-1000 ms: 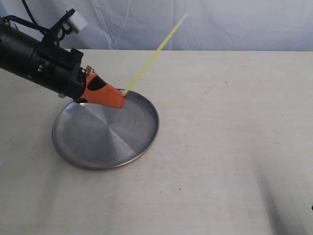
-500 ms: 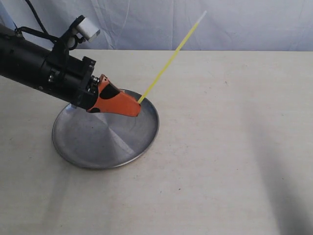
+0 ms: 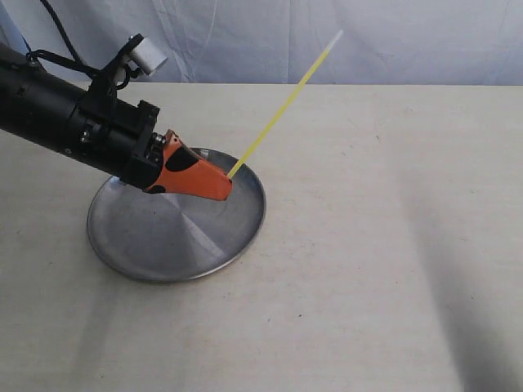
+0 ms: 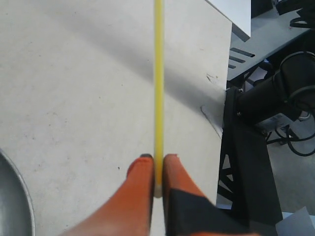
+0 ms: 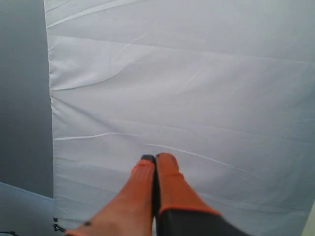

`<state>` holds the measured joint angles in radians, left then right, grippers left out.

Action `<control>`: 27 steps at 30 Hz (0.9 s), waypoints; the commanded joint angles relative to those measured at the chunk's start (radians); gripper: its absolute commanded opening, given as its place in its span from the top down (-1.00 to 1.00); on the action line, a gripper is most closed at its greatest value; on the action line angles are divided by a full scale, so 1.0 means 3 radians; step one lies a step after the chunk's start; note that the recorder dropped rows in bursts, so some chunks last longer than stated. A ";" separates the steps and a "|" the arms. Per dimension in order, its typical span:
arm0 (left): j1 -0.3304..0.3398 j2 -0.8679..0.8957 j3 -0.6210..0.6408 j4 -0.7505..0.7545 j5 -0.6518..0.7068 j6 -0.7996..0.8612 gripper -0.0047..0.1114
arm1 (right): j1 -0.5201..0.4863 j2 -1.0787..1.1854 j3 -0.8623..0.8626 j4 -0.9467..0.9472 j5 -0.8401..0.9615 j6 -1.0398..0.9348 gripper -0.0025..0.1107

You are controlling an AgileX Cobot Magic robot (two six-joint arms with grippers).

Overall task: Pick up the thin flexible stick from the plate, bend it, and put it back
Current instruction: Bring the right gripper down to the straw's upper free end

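My left gripper hangs over the far right part of the round silver plate, shut on one end of the thin yellow-green stick. The stick runs straight up and to the right, ending in a whitish tip against the backdrop. In the left wrist view the stick is pinched between the orange fingers of the left gripper, and a sliver of the plate shows at the edge. My right gripper is shut with nothing in it, facing a white cloth; it does not show in the exterior view.
The plate lies on a beige table. A white cloth backdrop hangs behind the table's far edge. In the left wrist view the table edge drops off to a black frame and cables.
The left gripper has carried the stick to the right over the plate during the last second, with little motion in the last half second. The stick stays straight.
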<state>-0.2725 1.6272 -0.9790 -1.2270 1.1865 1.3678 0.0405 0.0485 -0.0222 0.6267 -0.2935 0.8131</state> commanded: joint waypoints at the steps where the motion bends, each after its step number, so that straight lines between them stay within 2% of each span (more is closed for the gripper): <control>1: -0.0029 -0.0032 0.0006 -0.0010 0.0030 0.0003 0.92 | -0.0013 0.0293 -0.0339 -0.0413 0.0482 0.0024 0.97; 2: -0.0029 -0.0032 0.0006 -0.0018 0.0043 0.0003 0.92 | -0.0013 0.0439 -0.0447 -0.0533 0.0641 0.0024 0.97; 3: -0.0029 -0.0032 0.0006 -0.0018 0.0067 0.0003 0.92 | -0.0007 0.0811 -0.0734 -0.0942 0.0927 0.0018 0.97; 6: -0.0029 -0.0032 0.0006 -0.0018 0.0067 0.0003 0.92 | 0.0123 0.1559 -0.1281 -0.1627 0.1049 -0.0043 0.86; 8: -0.0029 -0.0032 0.0006 -0.0018 0.0067 0.0003 0.92 | 0.0327 0.2175 -0.1645 -0.1903 0.1049 -0.0043 0.46; 9: -0.0029 -0.0032 0.0006 -0.0018 0.0067 0.0003 0.92 | 0.0505 0.2555 -0.1867 -0.2009 0.1049 -0.0043 0.12; 11: -0.0029 -0.0032 0.0006 -0.0018 0.0067 0.0003 0.92 | 0.0777 0.2992 -0.2132 -0.2066 0.1049 -0.0069 -0.13; 14: -0.0029 -0.0032 0.0006 -0.0018 0.0047 0.0003 0.92 | 0.1235 0.3431 -0.2474 -0.2089 0.1049 -0.0127 -0.12; 17: -0.0029 -0.0032 0.0006 -0.0041 0.0047 0.0003 0.92 | 0.1531 0.3703 -0.2660 -0.2089 0.1022 -0.0127 -0.12; 20: -0.0029 -0.0032 0.0006 -0.0041 0.0047 0.0003 0.92 | 0.1647 0.3862 -0.2706 -0.2089 0.0909 -0.0127 -0.12; 27: -0.0029 -0.0032 0.0006 -0.0048 0.0047 0.0003 0.92 | 0.1655 0.4097 -0.2706 -0.2066 0.0710 -0.0121 -0.08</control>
<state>-0.2725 1.6272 -0.9790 -1.2270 1.1904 1.3678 0.5330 1.2566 -0.8280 0.0088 -0.0382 0.7845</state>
